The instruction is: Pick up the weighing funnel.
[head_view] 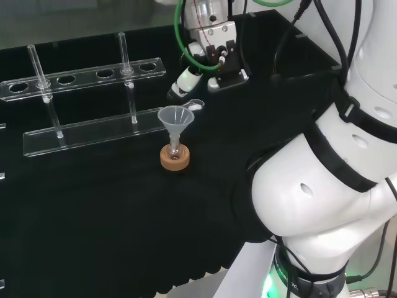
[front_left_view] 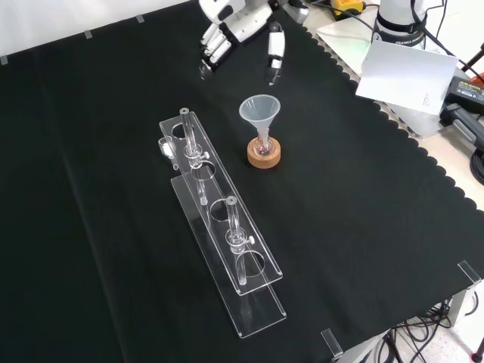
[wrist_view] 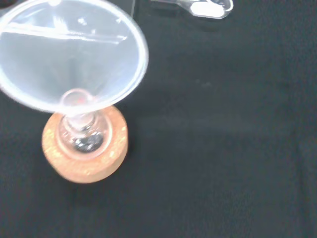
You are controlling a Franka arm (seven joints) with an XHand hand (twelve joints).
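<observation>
While the weighing funnel (head_view: 196, 104) lies ungrasped on the cloth (head_view: 93, 205), just far-right of the funnel (head_view: 175, 117) in the head view: hand (head_view: 187, 78) above it, fingers spread; lift outstanding.

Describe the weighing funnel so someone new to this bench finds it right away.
In the head view, find the big funnel standing in a flask on a cork ring. Just beyond its rim, by the hand, lies the weighing funnel: small, scoop-shaped, flat on the cloth, not upright.
</observation>
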